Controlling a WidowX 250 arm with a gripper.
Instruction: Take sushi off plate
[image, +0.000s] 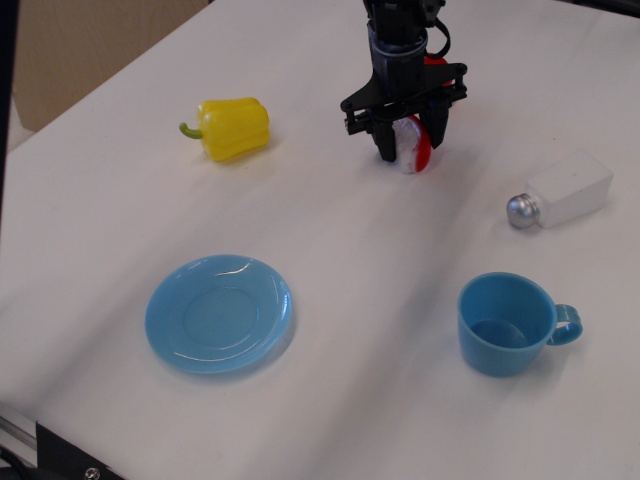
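Note:
My gripper (409, 146) is at the back centre of the table, pointing down, shut on the sushi (412, 146), a white rice block with a red strip on its right side. The sushi hangs low over the white table, turned on edge between the fingers. The light blue plate (219, 312) lies empty at the front left, far from the gripper.
A yellow bell pepper (233, 127) lies at the back left. A red ball (437, 64) is mostly hidden behind the gripper. A white salt shaker (562, 190) lies on its side at the right. A light blue cup (507, 323) stands at the front right.

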